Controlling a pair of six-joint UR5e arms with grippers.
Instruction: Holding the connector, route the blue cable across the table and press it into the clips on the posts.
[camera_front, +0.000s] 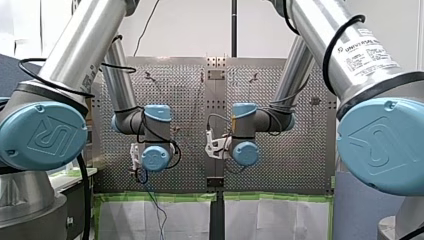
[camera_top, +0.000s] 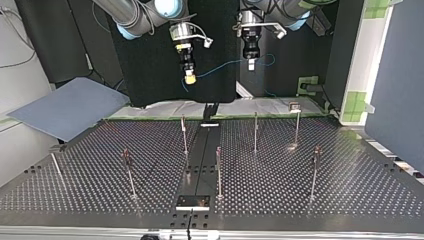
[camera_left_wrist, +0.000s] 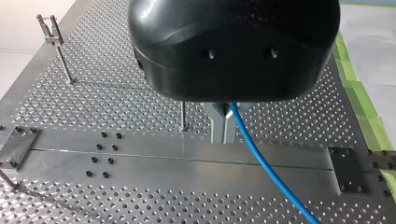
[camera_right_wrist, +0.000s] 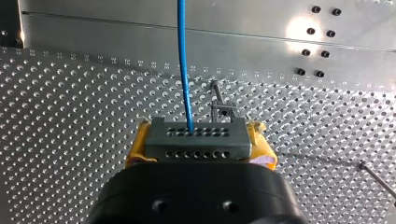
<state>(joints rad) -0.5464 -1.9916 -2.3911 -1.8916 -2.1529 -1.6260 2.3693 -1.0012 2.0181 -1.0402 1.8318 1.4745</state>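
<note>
Cable hangs in the air between the hands, high above the perforated bench, whose thin posts stand well apart. My right hand clamps the connector between yellow pads; my left hand is closed on the cable.

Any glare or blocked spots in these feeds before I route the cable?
Right wrist view: glare on the steel plate, though the blue cable shows plainly. Left wrist view: the body of the left end effector hides much of the table. Top view: light sheen on the table by a post.
</note>
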